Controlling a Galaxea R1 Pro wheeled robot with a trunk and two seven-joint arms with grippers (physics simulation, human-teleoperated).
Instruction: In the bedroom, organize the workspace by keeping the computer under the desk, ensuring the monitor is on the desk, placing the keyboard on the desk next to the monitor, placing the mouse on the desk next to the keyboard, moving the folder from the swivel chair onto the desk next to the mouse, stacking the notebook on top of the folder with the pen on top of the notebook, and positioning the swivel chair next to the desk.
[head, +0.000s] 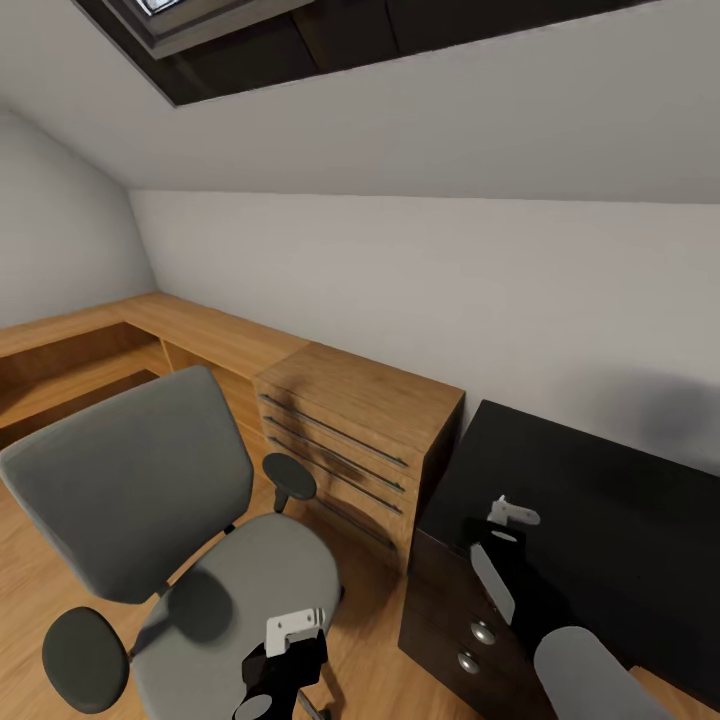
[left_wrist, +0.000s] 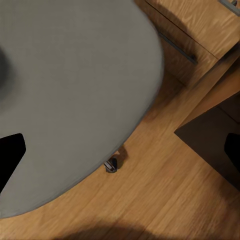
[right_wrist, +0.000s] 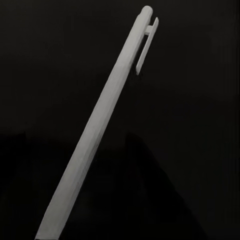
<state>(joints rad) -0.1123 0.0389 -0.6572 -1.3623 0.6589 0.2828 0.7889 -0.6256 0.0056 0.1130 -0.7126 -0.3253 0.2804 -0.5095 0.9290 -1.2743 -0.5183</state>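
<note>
The grey swivel chair (head: 150, 480) stands at the lower left, its back toward the sloped wall and its seat (left_wrist: 75, 90) bare. My left gripper (head: 285, 650) hangs open just above the seat's front edge. On the right is the black desk (head: 600, 500). My right gripper (head: 495, 560) hovers over the desk's left end, open above the white pen (right_wrist: 100, 120), which slants away from the camera on the dark top (right_wrist: 200, 100). The computer, monitor, keyboard, mouse, folder and notebook are out of view.
A low oak dresser (head: 360, 400) stands between chair and desk, against the pale wall. The desk's black drawer unit (head: 483, 632) faces the chair across a strip of wood floor (left_wrist: 165, 200). One chair castor (left_wrist: 111, 165) pokes out under the seat. Overhead is a skylight (head: 200, 30).
</note>
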